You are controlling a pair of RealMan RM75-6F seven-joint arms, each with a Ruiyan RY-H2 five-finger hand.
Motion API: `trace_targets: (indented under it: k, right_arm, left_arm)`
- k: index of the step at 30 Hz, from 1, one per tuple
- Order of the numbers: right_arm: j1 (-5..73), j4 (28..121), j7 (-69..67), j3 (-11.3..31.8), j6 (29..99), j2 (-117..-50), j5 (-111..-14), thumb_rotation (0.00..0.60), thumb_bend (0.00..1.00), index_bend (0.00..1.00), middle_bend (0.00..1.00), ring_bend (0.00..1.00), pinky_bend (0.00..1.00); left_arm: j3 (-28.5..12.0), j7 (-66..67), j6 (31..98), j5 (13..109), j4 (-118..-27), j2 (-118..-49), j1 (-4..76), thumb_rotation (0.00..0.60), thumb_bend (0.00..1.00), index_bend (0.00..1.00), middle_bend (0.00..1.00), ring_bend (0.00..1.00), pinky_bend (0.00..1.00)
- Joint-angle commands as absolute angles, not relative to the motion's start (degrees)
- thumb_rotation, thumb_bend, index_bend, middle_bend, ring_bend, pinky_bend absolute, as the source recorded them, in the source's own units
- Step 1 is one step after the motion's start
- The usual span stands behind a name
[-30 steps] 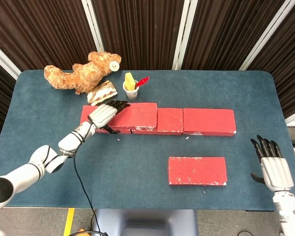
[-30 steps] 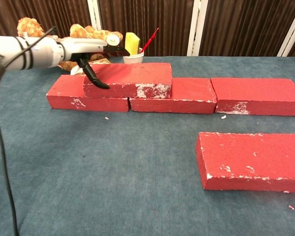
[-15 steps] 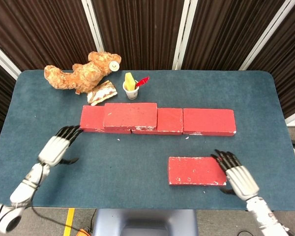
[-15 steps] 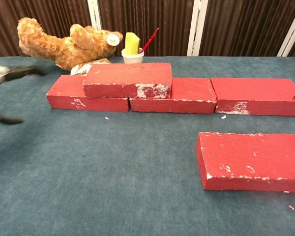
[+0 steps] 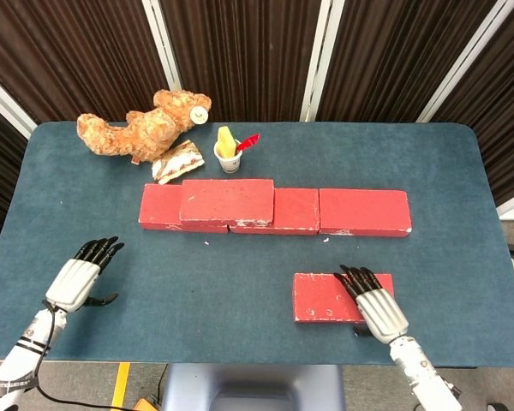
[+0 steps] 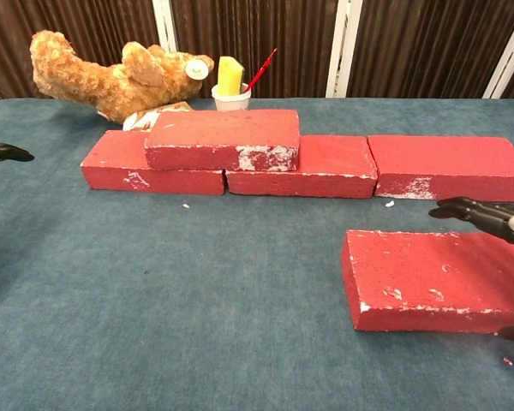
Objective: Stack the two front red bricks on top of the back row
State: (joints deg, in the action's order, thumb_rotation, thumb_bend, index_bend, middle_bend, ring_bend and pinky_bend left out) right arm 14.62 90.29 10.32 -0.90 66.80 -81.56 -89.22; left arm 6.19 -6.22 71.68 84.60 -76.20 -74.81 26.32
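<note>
Three red bricks form the back row [image 5: 364,212] [image 6: 441,166] across the table's middle. One more red brick [image 5: 226,201] [image 6: 222,138] lies stacked on the row's left part. The front red brick [image 5: 325,297] [image 6: 428,278] lies flat near the front right. My right hand [image 5: 375,305] [image 6: 488,216] reaches over that brick's right half, fingers stretched out above its top and thumb at its front edge, not closed on it. My left hand [image 5: 81,276] [image 6: 2,154] hovers open over bare cloth at the front left, holding nothing.
A brown teddy bear [image 5: 141,125] [image 6: 111,75] lies at the back left beside a sandwich toy [image 5: 177,161]. A white cup [image 5: 229,156] [image 6: 233,96] with yellow and red items stands behind the stacked brick. Blue cloth [image 5: 240,274] covers the table.
My left hand let go of the stacked brick and drew back to the front left. My right hand moved in from the right edge onto the front brick.
</note>
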Motion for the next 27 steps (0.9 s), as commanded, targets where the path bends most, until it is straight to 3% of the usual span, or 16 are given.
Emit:
trace_targets:
  k: [1,7,13,14,16,18,19,22,27]
  right_arm:
    - [16.14,90.69,12.72,0.65,64.31,-82.25,-86.15,0.6,0.03,0.0,0.0,0.0,0.0]
    - [19.23,91.73,15.75,2.59,57.87,-81.83,-78.91,0.6,0.03,0.0,0.0,0.0,0.0]
    - [21.17,92.35,17.33,2.9,55.43,-81.75,-76.22,0.6,0.03,0.0,0.0,0.0,0.0]
    - [21.29,92.21,17.42,2.95,55.6,-81.84,-76.2,0.6,0.04,0.03,0.01,0.0,0.04]
    - [21.39,91.99,16.74,3.07,56.24,-82.17,-76.39,0.6,0.07,0.21,0.15,0.07,0.19]
    - [21.49,91.87,16.02,3.02,56.54,-82.25,-76.49,0.6,0.12,0.49,0.37,0.25,0.4]
    - [21.61,91.83,15.75,2.96,56.56,-82.18,-76.68,0.6,0.15,0.58,0.44,0.33,0.48]
    - [22.19,91.48,16.4,2.91,56.46,-81.91,-76.64,0.6,0.2,0.69,0.53,0.43,0.56]
    - [23.57,92.85,17.08,4.14,55.92,-80.36,-75.05,0.6,0.21,0.78,0.6,0.49,0.59]
  left_arm:
    - [5.94,-6.47,71.31,84.79,-76.0,-74.68,26.03,0.6,0.21,0.0,0.0,0.0,0.08]
    - [5.42,-6.43,69.14,84.43,-76.59,-73.66,25.79,0.6,0.21,0.0,0.0,0.0,0.08]
    - [4.76,-6.21,67.65,84.13,-76.78,-73.32,25.52,0.6,0.21,0.0,0.0,0.0,0.08]
    - [4.66,-6.29,67.5,84.15,-76.74,-73.32,25.49,0.6,0.21,0.0,0.0,0.0,0.08]
    - [4.48,-6.72,67.35,84.38,-76.68,-73.28,25.37,0.6,0.21,0.0,0.0,0.0,0.08]
    - [4.36,-7.13,67.37,84.72,-76.57,-73.16,25.2,0.6,0.21,0.0,0.0,0.0,0.08]
    - [4.29,-7.14,67.36,84.78,-76.51,-73.15,25.12,0.6,0.21,0.0,0.0,0.0,0.08]
    - [4.05,-7.09,67.2,84.68,-76.42,-73.12,24.78,0.6,0.21,0.0,0.0,0.0,0.08]
    - [3.73,-7.45,67.58,84.29,-76.29,-73.24,23.66,0.6,0.21,0.0,0.0,0.0,0.08]
